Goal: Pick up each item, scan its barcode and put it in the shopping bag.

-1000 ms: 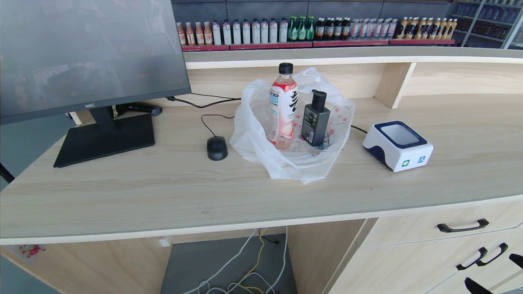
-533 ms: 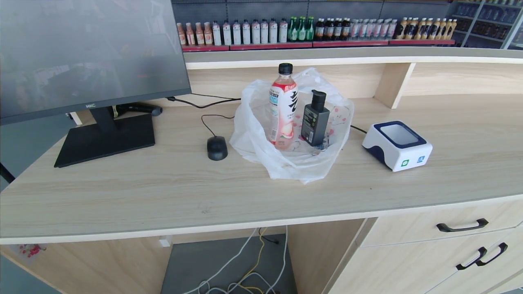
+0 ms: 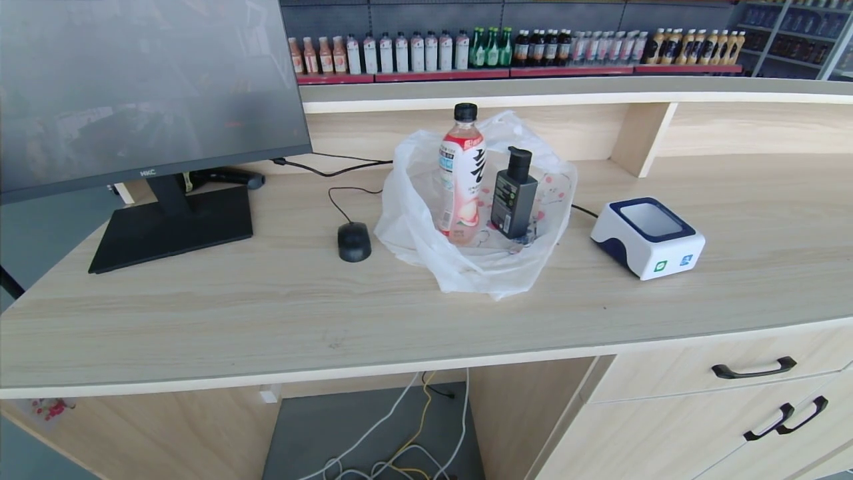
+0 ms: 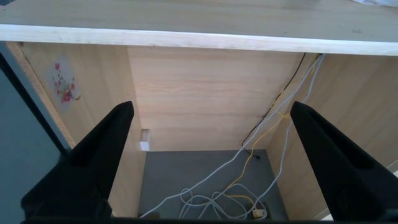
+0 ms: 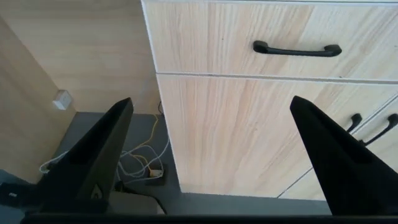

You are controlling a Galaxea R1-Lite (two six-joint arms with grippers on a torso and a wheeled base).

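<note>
Bagged, by the look of it: drink bottle (image 3: 461,180) and pump bottle (image 3: 514,197) upright inside the shopping bag (image 3: 480,267) on the worktop (image 3: 266,307), near the scanner (image 3: 648,238). Left hand (image 4: 211,106) and right hand (image 5: 211,99) above worktop height in front of the counter, spread wide, holding nothing; probably idle, no loose item to lift.

right gripper (image 5: 211,102) lower than a second ago, still above worktop height

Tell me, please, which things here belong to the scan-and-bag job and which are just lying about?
Job: shopping bag; pink drink bottle and dark pump bottle standing in it; barcode scanner.
Lying about: monitor; mouse; shelf bottles; cables under the counter.
</note>
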